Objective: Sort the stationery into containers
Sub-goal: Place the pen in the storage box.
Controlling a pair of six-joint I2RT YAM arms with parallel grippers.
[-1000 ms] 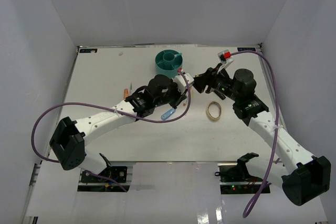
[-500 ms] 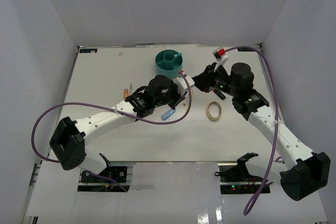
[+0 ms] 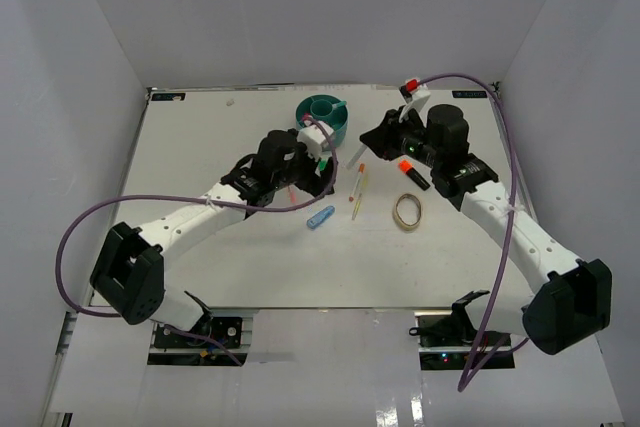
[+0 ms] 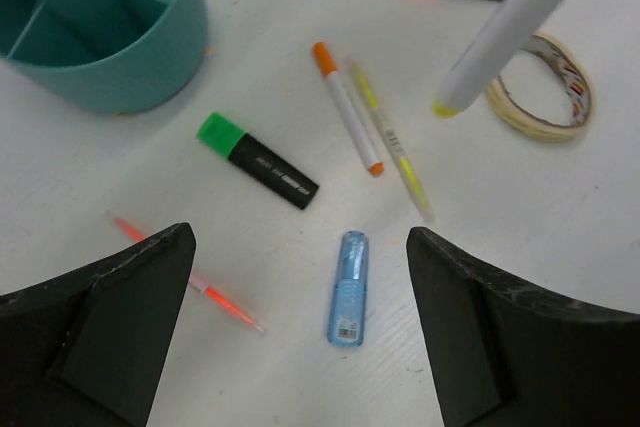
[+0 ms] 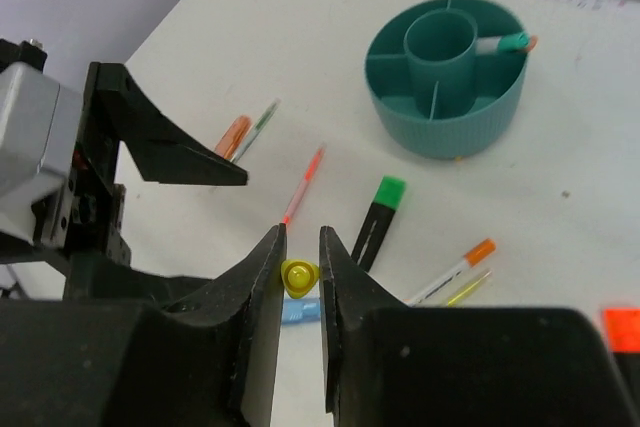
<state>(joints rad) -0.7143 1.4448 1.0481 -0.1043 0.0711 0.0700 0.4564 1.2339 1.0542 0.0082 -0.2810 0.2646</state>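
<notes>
Nearest my bases, light-blue clip (image 3: 320, 217) and beige tape ring (image 3: 406, 211) lie loose on the table (image 3: 190, 147), unsorted. Bit further out: orange-capped pen (image 4: 346, 107) and yellow pen (image 4: 390, 142) side by side, nearly touching. Green-capped highlighter (image 4: 257, 159) sits just left of them, thin red pen (image 4: 190, 277) close under my left finger, orange-capped highlighter (image 3: 412, 173) off to the right. In the right wrist view, an orange-pink piece (image 5: 233, 135) and a green-tipped pencil (image 5: 260, 119) lie past the left pincer's finger. Farthest, the teal organizer (image 5: 445, 137) holds one pen (image 5: 500, 44) in an outer compartment; centre cup looks empty. My call: early in the task, one item in, one in the air, most left on the table.

Left pincer (image 4: 300, 237): jaws spread wide, nothing between them, hovering over the clutter on the near side of the organizer. Left arm runs from its base forward and right, wrist bent to look down.

Right pincer (image 5: 298, 242): clamped on a white pen (image 4: 505, 27), yellow tip poking out between the fingers, pen tilted and clear of the table. Right arm reaches forward and left, wrist raised, pincer facing the organizer. Pen is near it, not over it yet. Likely next: carry it to a compartment and let go.
</notes>
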